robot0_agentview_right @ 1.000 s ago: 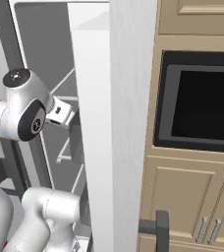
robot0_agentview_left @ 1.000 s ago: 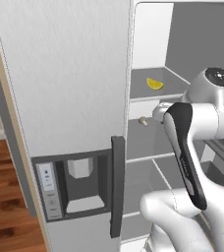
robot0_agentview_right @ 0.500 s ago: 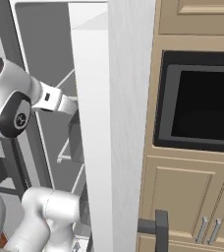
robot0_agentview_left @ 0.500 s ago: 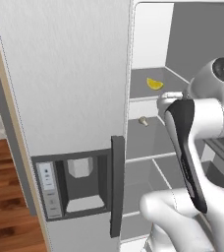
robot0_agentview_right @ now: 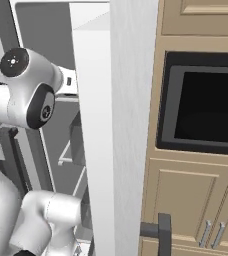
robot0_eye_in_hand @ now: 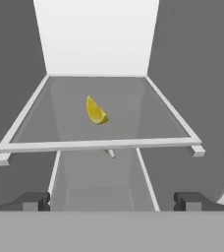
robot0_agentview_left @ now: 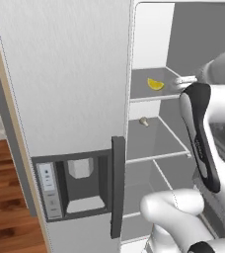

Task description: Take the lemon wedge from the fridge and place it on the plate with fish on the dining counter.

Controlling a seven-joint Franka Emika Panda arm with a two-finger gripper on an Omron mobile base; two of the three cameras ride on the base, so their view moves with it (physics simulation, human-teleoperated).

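Note:
The fridge stands with its dispenser door shut and its right side open. On the upper glass shelf lies the lemon wedge, also seen as a yellow crescent. My gripper hovers in front of that shelf's front edge, a little above it, facing the wedge from a short distance. Its fingertips are spread wide, open, with nothing between them. The plate with fish and the dining counter are out of view.
A small beige lump sits on the shelf below. Grey fridge walls close in on both sides of the shelves. The opened fridge door stands to my arm's right, with a wall oven and beige cabinets beyond.
My hand has risen from the level of the lower shelf to the upper shelf and swung right, towards the lemon wedge. The jaws stayed open.

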